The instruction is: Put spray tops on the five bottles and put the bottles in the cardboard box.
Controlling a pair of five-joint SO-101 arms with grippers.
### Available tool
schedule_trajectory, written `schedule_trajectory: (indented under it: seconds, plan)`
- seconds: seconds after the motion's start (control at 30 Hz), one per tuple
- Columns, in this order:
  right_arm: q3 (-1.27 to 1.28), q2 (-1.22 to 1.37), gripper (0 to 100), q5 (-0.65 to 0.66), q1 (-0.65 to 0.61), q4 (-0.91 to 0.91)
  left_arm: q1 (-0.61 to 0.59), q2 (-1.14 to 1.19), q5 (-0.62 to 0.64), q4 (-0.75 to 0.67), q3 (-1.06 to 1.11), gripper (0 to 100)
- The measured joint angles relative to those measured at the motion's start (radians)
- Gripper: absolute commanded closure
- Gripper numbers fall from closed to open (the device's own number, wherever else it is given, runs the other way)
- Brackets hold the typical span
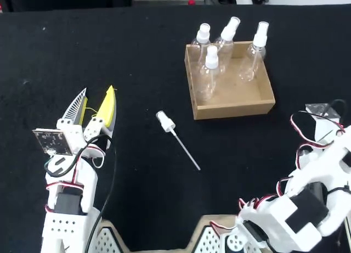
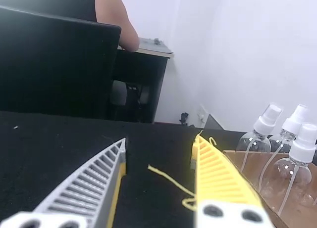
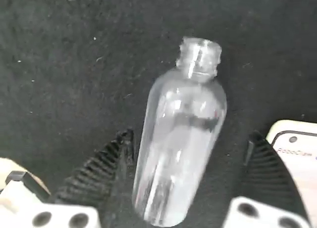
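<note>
Four clear bottles (image 1: pixel 210 72) with white spray tops stand in the cardboard box (image 1: pixel 233 107) at the back right. A loose spray top (image 1: pixel 165 122) with a long tube lies on the black table, left of the box's front corner. My left gripper (image 1: pixel 97 91) stands open at the front left, with nothing between its grey and yellow fingers. In the left wrist view the left gripper (image 2: pixel 159 141) points toward the chair and desk, with the capped bottles (image 2: pixel 292 156) off to the right. A topless clear bottle (image 3: pixel 181 134) lies on the table between the spread black fingers of my right gripper (image 3: pixel 190 136), which is open.
The right arm (image 1: pixel 323 170) is folded at the table's front right, near the box's front right corner. Black cloth covers the table (image 1: pixel 137 55). Wide free room lies between the left gripper and the box.
</note>
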Motion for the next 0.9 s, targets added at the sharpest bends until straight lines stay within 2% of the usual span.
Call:
schedule_trajectory:
  seconds: [0.13, 0.43, 0.77, 0.9]
  plan:
    - [-0.064, 0.000, 67.0, 0.000, 0.000, 0.023, 0.000, 0.000, 0.000, 0.000, 0.000, 79]
    - [-0.244, 0.018, 67.0, -0.006, -0.028, 0.358, 0.000, 0.000, 0.000, 0.000, 0.000, 79]
    - [-0.450, 0.391, 67.0, -0.075, -0.031, 0.373, 0.000, 0.000, 0.000, 0.000, 0.000, 79]
    - [-0.562, 0.451, 67.0, -0.091, -0.012, 0.423, 0.000, 0.000, 0.000, 0.000, 0.000, 79]
